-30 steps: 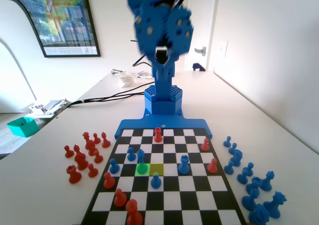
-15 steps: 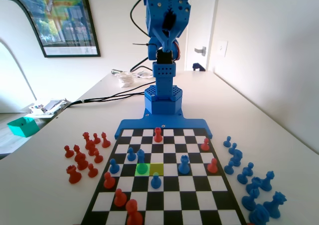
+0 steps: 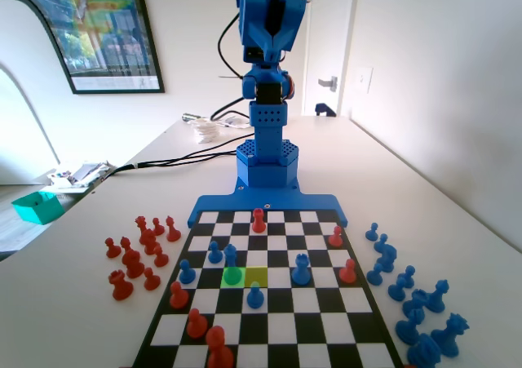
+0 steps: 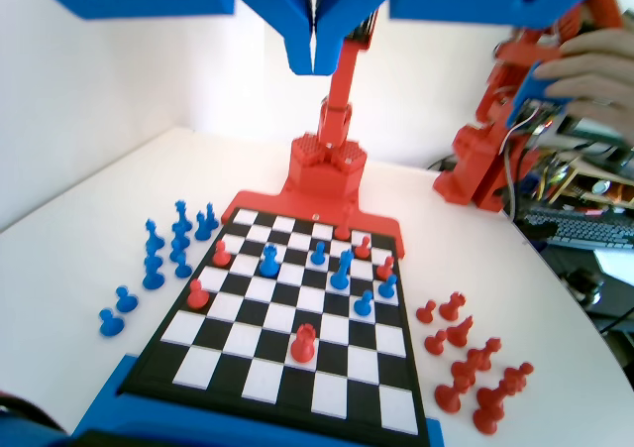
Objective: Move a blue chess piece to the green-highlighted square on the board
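Observation:
The green-highlighted square (image 3: pixel 232 277) lies left of the board's (image 3: pixel 281 329) middle in the fixed view. On it stands a slim blue chess piece (image 3: pixel 231 256), its base tinted green. In the wrist view that same piece (image 4: pixel 341 269) rises near the board's (image 4: pixel 260 380) centre. Another blue pawn (image 3: pixel 255 295) stands one row nearer the fixed camera, beside the paler yellow-green square (image 3: pixel 257 276). My gripper (image 4: pixel 315 62) is high above the board's near end in the wrist view. Its jaws are pressed together with nothing between them. The blue arm (image 3: pixel 269 25) is folded upright over its base.
Red pieces (image 3: pixel 134 254) are heaped off the board's left side in the fixed view, and spare blue pieces (image 3: pixel 408 290) off its right. More red and blue pieces are scattered over the squares. A bigger blue piece (image 3: pixel 302 268) stands right of centre.
The arm has swung up and back from a blurred, lower pose to an upright, steady one. No piece on the board has moved.

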Tool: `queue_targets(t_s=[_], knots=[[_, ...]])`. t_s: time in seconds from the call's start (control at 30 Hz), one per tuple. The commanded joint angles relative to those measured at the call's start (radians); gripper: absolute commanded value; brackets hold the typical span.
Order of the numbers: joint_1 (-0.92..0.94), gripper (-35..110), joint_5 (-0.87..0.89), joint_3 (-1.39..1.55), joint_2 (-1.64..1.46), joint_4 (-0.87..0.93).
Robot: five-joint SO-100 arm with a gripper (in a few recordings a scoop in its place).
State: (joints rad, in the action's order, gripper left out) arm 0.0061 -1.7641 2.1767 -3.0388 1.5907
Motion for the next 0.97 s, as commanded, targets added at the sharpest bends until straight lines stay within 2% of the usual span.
queue_targets(t_s=[0.0,0.93], knots=[[0.032,1,-0.005,0.003,-0.017,-0.02],[0.032,1,-0.003,0.003,-0.017,-0.02]])
